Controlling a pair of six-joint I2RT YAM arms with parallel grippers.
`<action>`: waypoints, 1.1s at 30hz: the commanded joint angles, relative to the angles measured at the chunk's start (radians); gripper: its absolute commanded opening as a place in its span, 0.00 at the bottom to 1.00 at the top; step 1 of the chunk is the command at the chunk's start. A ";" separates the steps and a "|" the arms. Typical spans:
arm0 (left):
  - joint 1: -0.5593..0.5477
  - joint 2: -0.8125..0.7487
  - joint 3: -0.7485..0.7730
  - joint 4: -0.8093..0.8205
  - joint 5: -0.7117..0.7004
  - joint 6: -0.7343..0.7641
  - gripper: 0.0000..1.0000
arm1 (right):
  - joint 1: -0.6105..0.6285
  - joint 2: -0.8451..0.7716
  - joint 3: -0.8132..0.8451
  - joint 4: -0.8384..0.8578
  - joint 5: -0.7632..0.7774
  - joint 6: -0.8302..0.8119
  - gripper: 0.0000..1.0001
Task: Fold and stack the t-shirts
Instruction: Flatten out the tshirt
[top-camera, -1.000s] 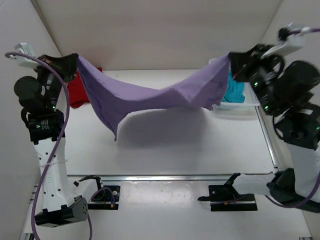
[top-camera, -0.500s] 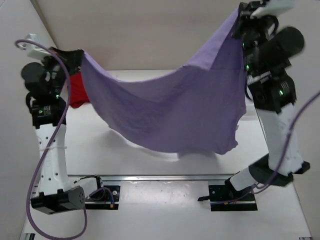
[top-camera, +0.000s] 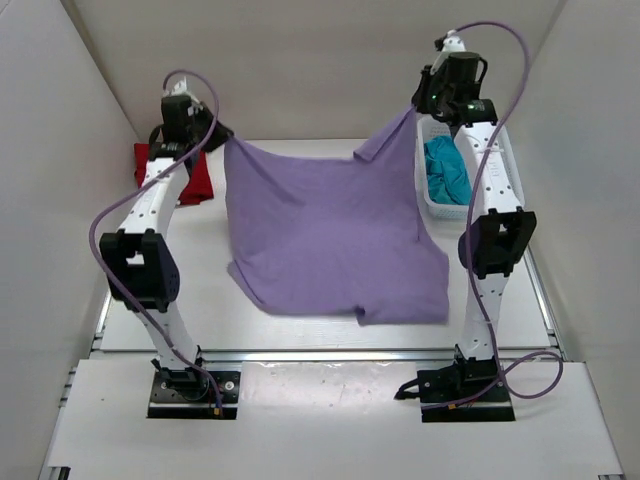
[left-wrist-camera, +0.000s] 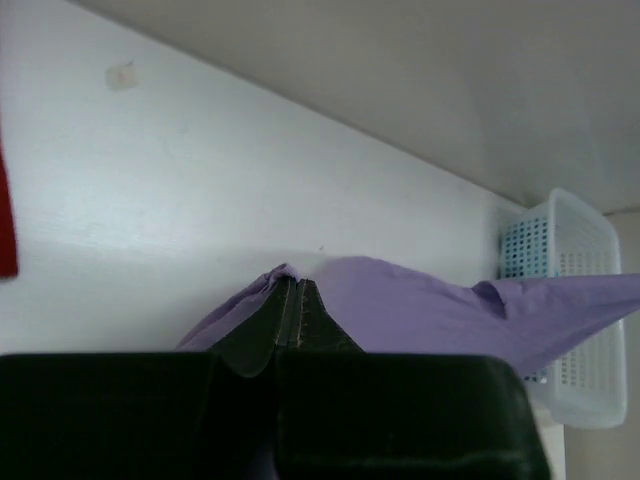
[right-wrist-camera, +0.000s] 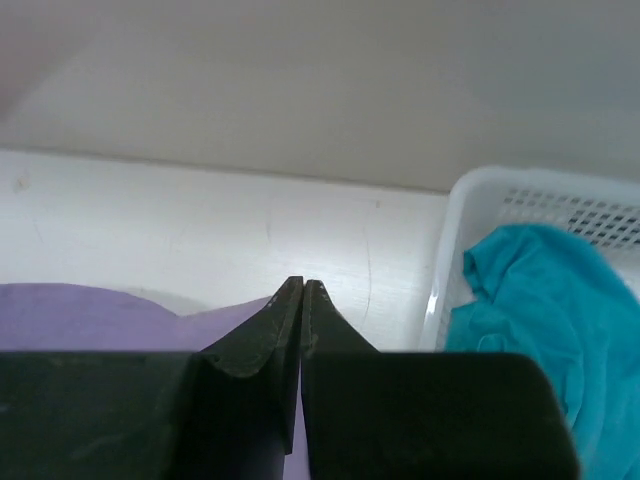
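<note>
Purple shirt (top-camera: 335, 235) is spread wide across the middle of the desk (top-camera: 205, 295), pinched at its two far corners. Left claw (left-wrist-camera: 294, 292) is closed on the far left corner. In the left wrist view its fingers meet with no gap, and purple cloth bunches around their tips and trails off to the right. Right claw (right-wrist-camera: 302, 292) is closed on the far right corner, its fingers pressed together too, with purple cloth showing to the left of them and just under the tips.

From above, both arms reach out to the far side of the desk, the left one over the far left area and the right one beside the basket (top-camera: 438, 209). The right corner of the shirt is lifted well up, so the cloth rises in a narrow peak toward that claw. The far edge dips between the two grips. The near part of the shirt lies on the desk, its near hem a little uneven, with a small fold near the middle.

Red shirt (top-camera: 196, 186) lies on the desk at the far left, partly hidden by the left arm and apart from the purple one. Teal shirt (top-camera: 445, 172) sits crumpled inside the white mesh basket at the far right, next to the right arm.
</note>
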 joint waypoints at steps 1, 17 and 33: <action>-0.004 -0.012 0.335 -0.024 -0.010 0.009 0.00 | -0.039 -0.188 0.165 0.230 -0.034 0.098 0.00; 0.193 -0.149 0.254 0.083 0.052 -0.077 0.00 | -0.125 -0.490 -0.085 0.257 -0.166 0.158 0.00; 0.182 -0.646 -0.826 0.240 -0.041 0.037 0.00 | 0.119 -1.210 -1.557 0.308 0.032 0.247 0.00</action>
